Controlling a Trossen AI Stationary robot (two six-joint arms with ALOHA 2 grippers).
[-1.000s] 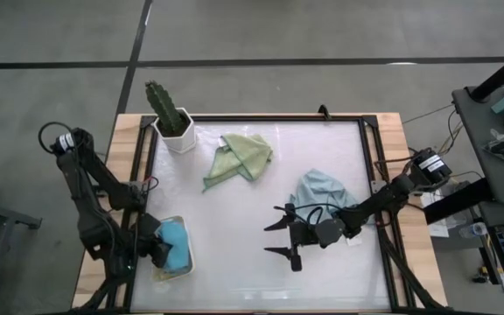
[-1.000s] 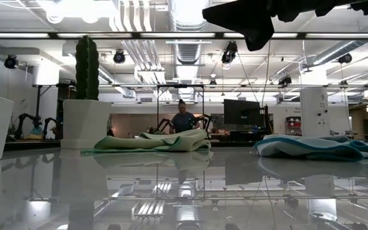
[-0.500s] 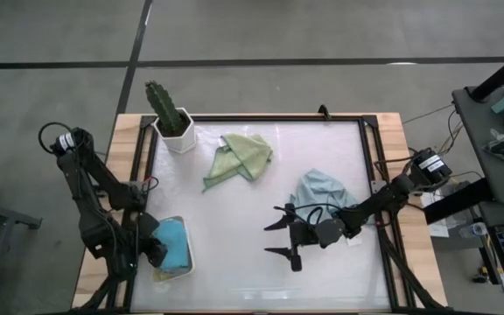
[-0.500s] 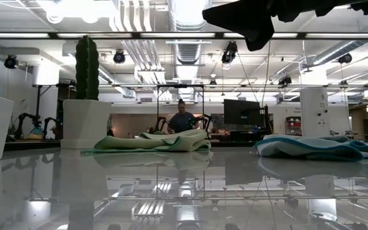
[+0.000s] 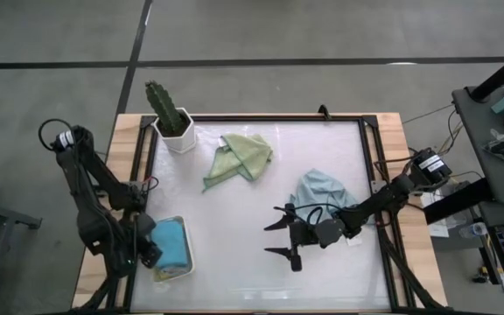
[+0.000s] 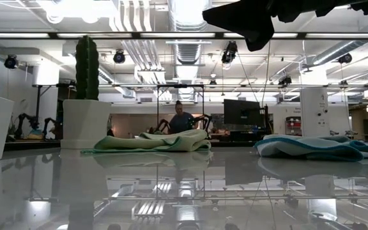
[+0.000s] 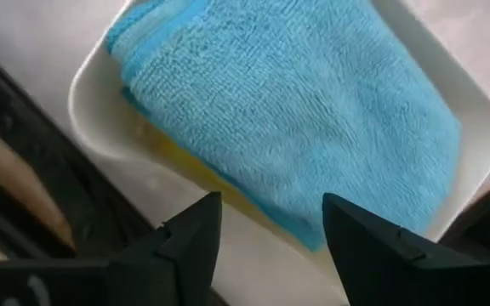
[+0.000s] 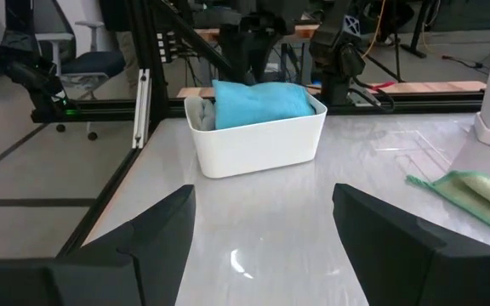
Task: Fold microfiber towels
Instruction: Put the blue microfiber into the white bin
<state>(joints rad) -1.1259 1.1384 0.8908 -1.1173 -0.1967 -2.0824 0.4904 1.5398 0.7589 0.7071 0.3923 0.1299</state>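
Observation:
A white tray (image 5: 188,259) at the table's near left holds a folded blue towel (image 7: 296,110) on top of a yellow towel (image 7: 196,167). A grey towel (image 8: 197,110) shows at one end of the tray. My left gripper (image 7: 270,229) hangs open just above the tray, pointing down, with nothing between its fingers. A sage green towel (image 5: 239,156) lies crumpled at the far middle. A pale blue towel (image 5: 320,191) lies loosely bunched at the right. My right gripper (image 5: 278,238) hovers open and level over the middle of the table, left of that towel.
A potted cactus (image 5: 169,109) in a white pot stands at the far left corner. A black frame (image 5: 370,175) runs along the table's edges. Bare glossy tabletop lies between the tray and my right gripper. A person (image 6: 183,120) sits in the room far behind.
My left gripper has opened over the tray and let go of the blue towel. The towel stood bunched above the tray's rim before and has settled flat into the tray. The gripper has also turned and edged toward the table's left edge.

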